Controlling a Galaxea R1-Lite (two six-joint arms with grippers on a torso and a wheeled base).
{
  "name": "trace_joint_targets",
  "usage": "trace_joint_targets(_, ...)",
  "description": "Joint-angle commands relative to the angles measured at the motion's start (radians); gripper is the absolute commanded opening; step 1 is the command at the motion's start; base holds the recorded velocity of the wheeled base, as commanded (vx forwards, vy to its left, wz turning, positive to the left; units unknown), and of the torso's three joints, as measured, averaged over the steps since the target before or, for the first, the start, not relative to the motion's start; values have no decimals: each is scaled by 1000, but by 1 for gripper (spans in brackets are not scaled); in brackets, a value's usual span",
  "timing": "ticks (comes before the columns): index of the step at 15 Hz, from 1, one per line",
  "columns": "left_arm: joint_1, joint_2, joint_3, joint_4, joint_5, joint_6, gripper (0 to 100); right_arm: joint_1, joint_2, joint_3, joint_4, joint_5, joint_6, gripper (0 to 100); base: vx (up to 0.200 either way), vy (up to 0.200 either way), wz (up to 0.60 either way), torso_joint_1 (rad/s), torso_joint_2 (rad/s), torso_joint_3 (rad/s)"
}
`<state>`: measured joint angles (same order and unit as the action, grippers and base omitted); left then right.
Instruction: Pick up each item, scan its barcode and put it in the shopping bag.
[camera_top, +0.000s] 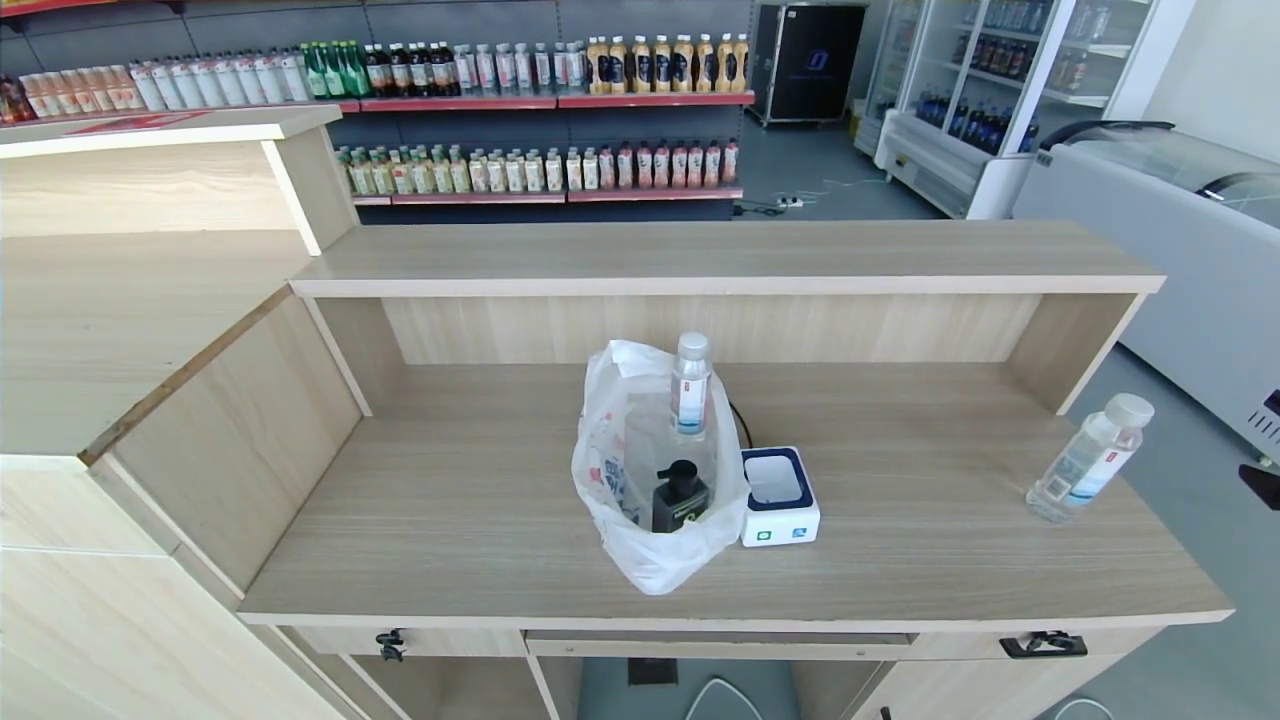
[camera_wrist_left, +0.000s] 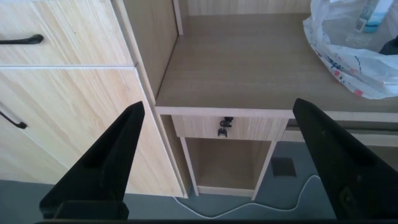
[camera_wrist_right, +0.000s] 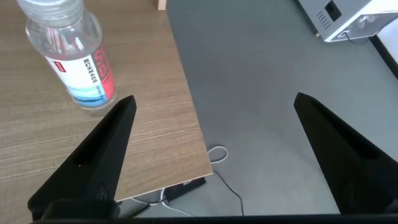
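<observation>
Two items look bagged already: a clear bottle (camera_top: 690, 385) and a dark pump bottle (camera_top: 680, 497) stand inside the shopping bag (camera_top: 650, 540), mid-worktop. One water bottle (camera_top: 1090, 460) is left, upright at the far right end of the worktop (camera_top: 900, 570), near its edge. So I'd say we're at the pick-up of the last item.

Right gripper (camera_wrist_right: 214, 98) is wide open w/ nothing in it, hovering just beside that bottle, partly out over the floor. Left gripper (camera_wrist_left: 218, 106) is also wide open and empty, raised by the worktop's front-left corner.

Next move prob. calls for the right gripper to centre on the bottle and close, then carry its label across to the scanner (camera_top: 778, 495) – which sits right against the bag.

Watch out: a nudge could knock it off the edge, and the bag's mouth is crowded by the tall bottle.
</observation>
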<state>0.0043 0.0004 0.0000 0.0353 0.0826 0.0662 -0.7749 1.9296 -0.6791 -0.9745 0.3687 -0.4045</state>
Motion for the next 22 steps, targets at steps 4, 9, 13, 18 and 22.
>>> trace_joint_targets(4,0,0,0,0,0,0,100,98,175,-51,-107,18,-14,100,0,0,0,0,0,0)
trace_joint_targets(9,0,0,0,0,0,0,100,167,241,-59,-133,19,-33,100,0,0,0,0,0,0)
trace_joint_targets(13,0,0,0,0,0,0,100,212,279,-97,-135,19,-31,100,0,0,0,0,0,0)
trace_joint_targets(18,0,0,0,0,0,0,100,250,324,-134,-161,18,-27,100,0,0,0,0,0,0)
trace_joint_targets(22,0,0,0,0,0,0,100,269,358,-140,-179,18,-27,100,0,0,0,0,0,0)
